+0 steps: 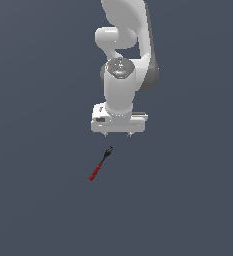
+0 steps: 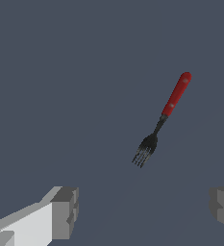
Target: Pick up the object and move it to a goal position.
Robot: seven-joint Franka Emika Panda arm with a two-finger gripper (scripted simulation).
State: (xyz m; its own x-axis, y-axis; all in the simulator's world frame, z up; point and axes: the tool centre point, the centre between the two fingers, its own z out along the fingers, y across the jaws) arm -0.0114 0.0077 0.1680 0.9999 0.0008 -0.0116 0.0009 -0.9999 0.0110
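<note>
Fork [image 1: 99, 164]: lies flat, just below centre of the exterior view, red handle toward lower left.
Gripper [image 1: 117, 134]: fingers spread wide, empty, above the prongs.
Risk: thin handle may slip if the fingers close off-centre.

Plain dark grey-blue ground [image 1: 38, 200] throughout; nothing else visible.
</note>
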